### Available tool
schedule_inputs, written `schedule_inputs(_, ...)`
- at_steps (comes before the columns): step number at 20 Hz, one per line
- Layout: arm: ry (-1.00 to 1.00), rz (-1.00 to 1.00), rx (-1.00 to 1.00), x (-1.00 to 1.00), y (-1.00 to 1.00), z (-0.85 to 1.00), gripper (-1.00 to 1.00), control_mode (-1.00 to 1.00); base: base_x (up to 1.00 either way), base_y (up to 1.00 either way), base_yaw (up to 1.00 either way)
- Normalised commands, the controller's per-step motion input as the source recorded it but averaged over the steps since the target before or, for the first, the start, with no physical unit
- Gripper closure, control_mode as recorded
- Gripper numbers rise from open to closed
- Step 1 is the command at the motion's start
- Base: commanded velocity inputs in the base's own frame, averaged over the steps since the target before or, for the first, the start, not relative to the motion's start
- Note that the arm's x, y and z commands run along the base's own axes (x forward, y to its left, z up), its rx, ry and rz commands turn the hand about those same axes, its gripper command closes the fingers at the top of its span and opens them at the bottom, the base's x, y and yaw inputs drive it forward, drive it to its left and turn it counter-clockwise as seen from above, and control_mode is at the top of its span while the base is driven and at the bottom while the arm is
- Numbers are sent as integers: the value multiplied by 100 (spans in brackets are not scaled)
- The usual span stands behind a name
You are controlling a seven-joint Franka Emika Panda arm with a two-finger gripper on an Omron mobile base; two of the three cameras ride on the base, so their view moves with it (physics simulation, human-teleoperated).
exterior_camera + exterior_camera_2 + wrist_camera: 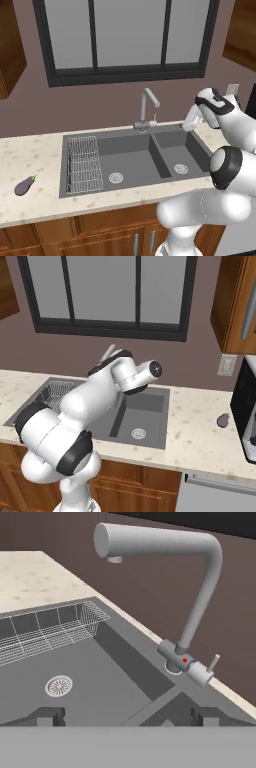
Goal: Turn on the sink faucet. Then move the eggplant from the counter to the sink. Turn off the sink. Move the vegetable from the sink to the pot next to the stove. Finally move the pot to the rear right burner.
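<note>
So far I judge that nothing on the list is finished: no water shows at the faucet [200,587] spout, and the eggplant [24,186] lies on the counter [30,150], well to the left of the sink [135,160] and apart from its rim. I take the first step, turning the water on, as the one in hand. My gripper [127,716] is released, both dark tips spread wide with nothing between them, and it hangs over the right basin of the sink, aimed at the faucet's base where the small lever handle [212,663] sticks out beside a red dot. The tips are near that lever but not touching it. Left to do, as I read it: nudge the lever, carry the eggplant into the sink, shut the water off, put the vegetable in the pot, then set the pot on the rear right burner. The sink is a dark grey double basin with a drain in each half and a wire rack [83,162] sitting in the left end of the left basin. Around the sink runs pale speckled stone over wooden cabinet fronts. Behind the sink a dark-framed window [125,35] is set in a brown wall, with wooden wall cabinets to either side of it.
</note>
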Motion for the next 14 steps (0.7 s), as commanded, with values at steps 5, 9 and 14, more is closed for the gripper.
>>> schedule_inputs(5,-9,17,0,16,0,-15,-100,-100,0,0,0)
schedule_inputs(9,0,8,0,23,0,-14,-100,-100,0,0,0)
schedule_inputs(14,-1,8,0,30,-1,-13,-100,-100,0,0,0)
